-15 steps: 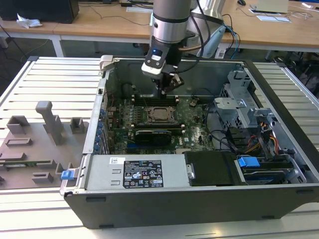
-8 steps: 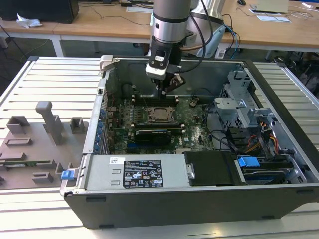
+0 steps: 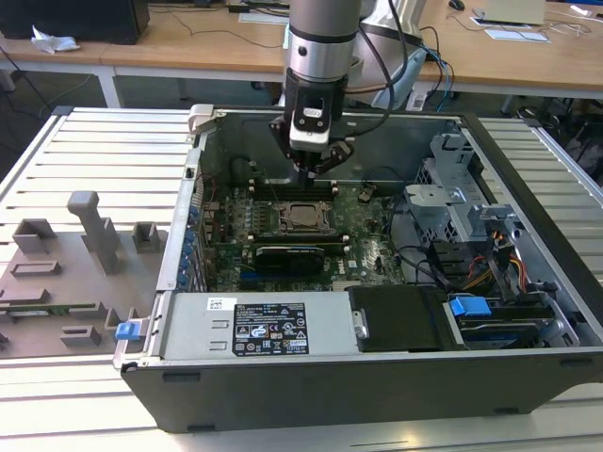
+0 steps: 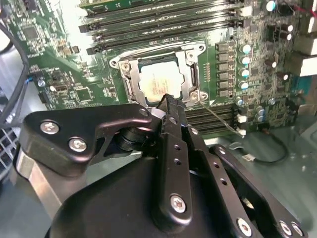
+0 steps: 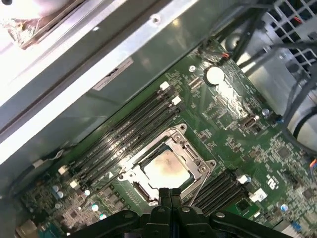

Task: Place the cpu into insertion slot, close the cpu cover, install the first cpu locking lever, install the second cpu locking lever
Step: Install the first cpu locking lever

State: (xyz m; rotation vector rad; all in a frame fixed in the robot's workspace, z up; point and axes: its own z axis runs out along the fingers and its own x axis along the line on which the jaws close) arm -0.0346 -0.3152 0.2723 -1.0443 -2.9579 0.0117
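On the worktop (image 3: pixel 104 151) stands one open computer case (image 3: pixel 377 386). Inside it, one cpu (image 4: pixel 158 79) sits in the one insertion slot (image 4: pixel 115 63), with one cpu cover (image 4: pixel 187 69) lying flat around it. The gripper (image 3: pixel 311 172), its fingers (image 4: pixel 173 144) pressed together and holding nothing, is poised at the slot's edge.

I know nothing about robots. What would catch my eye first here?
A big computer case lies open, its green motherboard exposed. The robot arm reaches down into it, its closed pincer poised above the pale square cpu, which is framed by the silvery cpu cover.
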